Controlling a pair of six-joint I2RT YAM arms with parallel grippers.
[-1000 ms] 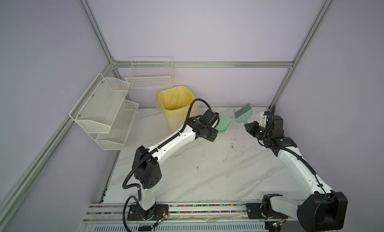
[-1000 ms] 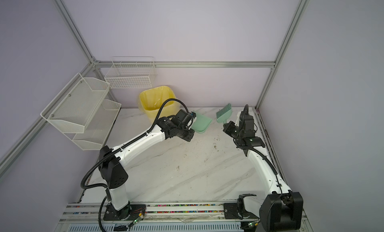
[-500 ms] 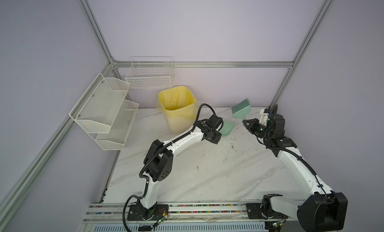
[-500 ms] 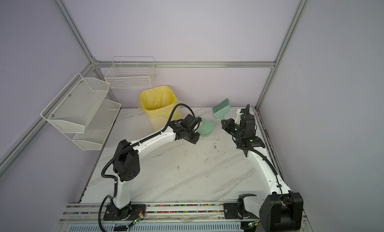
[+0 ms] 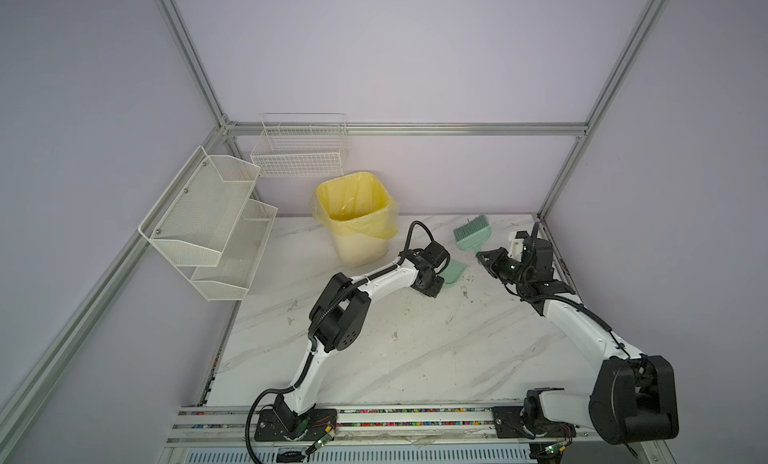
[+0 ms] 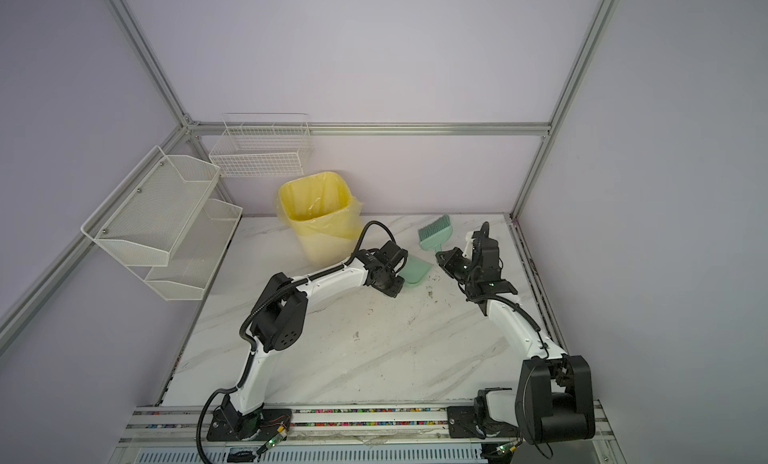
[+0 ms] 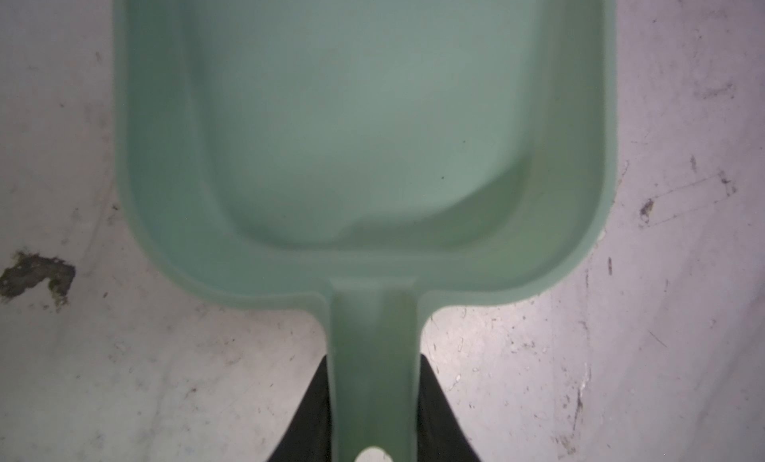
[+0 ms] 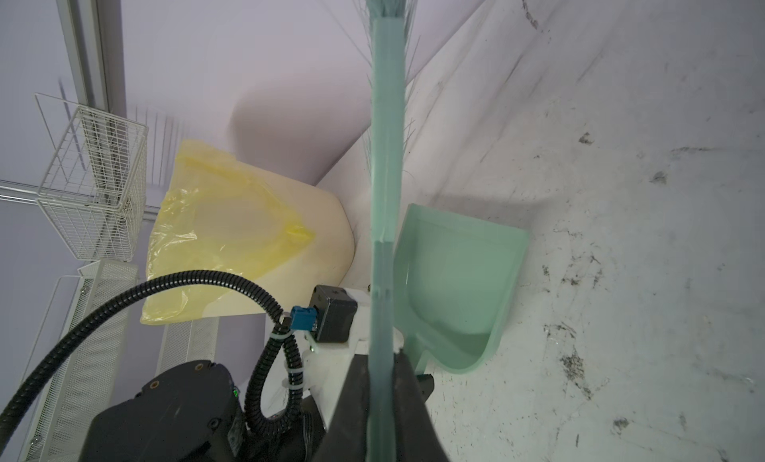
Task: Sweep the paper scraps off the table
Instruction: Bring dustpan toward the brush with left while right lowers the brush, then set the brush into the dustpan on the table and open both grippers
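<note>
Grips pan (image 7: 364,108) by handle w/ L pincer (image 7: 374,398): jaws closed narrow onto handle, one each side. Rests pan flat on bench (image 5: 415,349), near back, just right of bin (image 5: 357,216) in both top views. Pan long axis: handle twd L wrist, open mouth away from it, twd R arm's side and a bit twd back wall. Inside of pan bare, no paper.

Clamps brush (image 8: 387,191) handle in R pincer (image 8: 380,406), jaws fully shut on it. Brush long axis: from pincer out twd back wall, bristles at far end. Head apparently lifted off bench, tho contact hard to judge. In both top views, brush head beyond pan mouth, apart from it, not touching.

Scraps: none visible anywhere, not on bench, not in pan. Only dark smudges (image 7: 37,273) on marble. Inside bin: only yellow liner seen, contents cannot tell. Under arms: hidden, cannot tell.

Judging from tools: sweeping prob. not done, brush likely due for sweeping into pan. Key relation for next move: pan mouth facing brush, R pincer nearer mouth, L pincer nearer bin. For any stray scrap: lower brush head beyond it, draw along pan axis into mouth, then tip into bin close by on L side.
</note>
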